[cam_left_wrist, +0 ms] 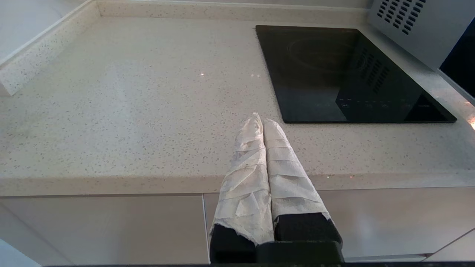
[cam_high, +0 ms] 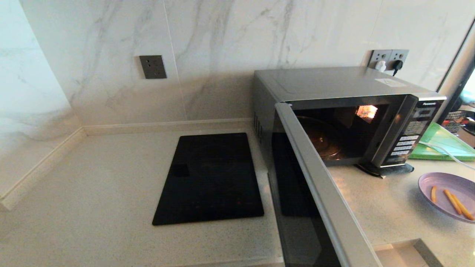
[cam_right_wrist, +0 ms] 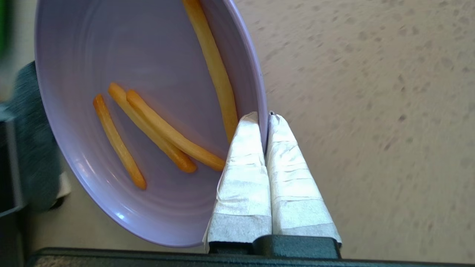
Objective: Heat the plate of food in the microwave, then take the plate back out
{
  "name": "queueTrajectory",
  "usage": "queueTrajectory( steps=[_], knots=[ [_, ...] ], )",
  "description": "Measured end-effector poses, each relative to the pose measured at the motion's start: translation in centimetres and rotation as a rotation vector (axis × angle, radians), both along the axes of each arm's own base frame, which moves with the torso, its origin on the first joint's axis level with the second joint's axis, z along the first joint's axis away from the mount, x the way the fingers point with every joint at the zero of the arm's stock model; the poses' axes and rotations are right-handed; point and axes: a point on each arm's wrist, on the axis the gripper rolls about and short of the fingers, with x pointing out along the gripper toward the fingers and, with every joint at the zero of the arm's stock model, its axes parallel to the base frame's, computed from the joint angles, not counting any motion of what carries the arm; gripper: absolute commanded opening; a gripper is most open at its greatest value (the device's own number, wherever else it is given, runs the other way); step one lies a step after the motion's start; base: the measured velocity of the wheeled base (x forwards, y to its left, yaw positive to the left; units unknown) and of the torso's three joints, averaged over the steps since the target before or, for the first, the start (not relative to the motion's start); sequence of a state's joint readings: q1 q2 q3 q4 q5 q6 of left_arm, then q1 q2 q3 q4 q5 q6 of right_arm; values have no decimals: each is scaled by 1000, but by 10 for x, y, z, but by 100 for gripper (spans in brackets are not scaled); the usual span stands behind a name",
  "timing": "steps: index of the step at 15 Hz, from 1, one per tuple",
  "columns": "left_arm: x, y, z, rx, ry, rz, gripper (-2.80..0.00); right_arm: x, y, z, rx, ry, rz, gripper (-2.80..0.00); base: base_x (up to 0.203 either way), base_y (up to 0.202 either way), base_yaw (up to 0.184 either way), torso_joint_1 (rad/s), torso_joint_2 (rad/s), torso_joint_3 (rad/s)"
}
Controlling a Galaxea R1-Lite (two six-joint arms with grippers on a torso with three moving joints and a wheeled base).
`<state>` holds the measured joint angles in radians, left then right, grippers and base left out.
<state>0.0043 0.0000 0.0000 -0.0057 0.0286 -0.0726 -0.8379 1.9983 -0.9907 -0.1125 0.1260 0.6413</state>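
Head view: microwave [cam_high: 345, 115] at back right of counter [cam_high: 92, 185], door [cam_high: 315, 193] swung wide toward the camera, cavity lit and bare of any dish. Plate of food [cam_high: 451, 196] low at far right, forward and right of the cavity mouth, well apart from it; green board [cam_high: 441, 144] behind the plate, black cooktop [cam_high: 209, 178] left of the oven. Neither arm visible here.

Left wrist view: left gripper [cam_left_wrist: 259, 122] pressed shut on nothing, wrapped fingers [cam_left_wrist: 245, 174] together, poised off the counter's front edge near the cooktop corner. Far side of the open door from the plate; idle by the look of it.

Right wrist view: right gripper [cam_right_wrist: 265, 118] pinching the plate's rim, one wrapped finger inside, one outside. Fries [cam_right_wrist: 163, 137] lying loose in the dish, long axes roughly along the finger direction.

Pivotal relation: cavity lying back and left of the held plate; right arm alone placed for it. Likely set down on the counter, kept level lest fries slide.
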Motion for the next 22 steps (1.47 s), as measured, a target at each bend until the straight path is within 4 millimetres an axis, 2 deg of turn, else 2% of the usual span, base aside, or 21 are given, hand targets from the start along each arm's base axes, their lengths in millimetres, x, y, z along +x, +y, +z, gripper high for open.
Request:
queueTrajectory(
  steps=[4, 10, 11, 18, 22],
  knots=[
    [0, 0, 0, 0, 0, 0, -280, 1, -17, -21, 33, 29, -27, -280, 0, 0, 0, 0, 0, 0],
    [0, 0, 0, 0, 0, 0, -280, -10, -24, -33, 24, 80, 4, -280, 0, 0, 0, 0, 0, 0],
    [0, 0, 0, -1, 0, 0, -280, -12, -24, -33, 27, 84, 2, 0, 0, 0, 0, 0, 0, 0],
    [0, 0, 0, 1, 0, 0, -280, -17, -23, -24, 13, 77, -6, 0, 0, 0, 0, 0, 0, 0],
    [0, 0, 0, 0, 0, 0, -280, -20, -20, -11, -13, 55, -10, 0, 0, 0, 0, 0, 0, 0]
  ],
)
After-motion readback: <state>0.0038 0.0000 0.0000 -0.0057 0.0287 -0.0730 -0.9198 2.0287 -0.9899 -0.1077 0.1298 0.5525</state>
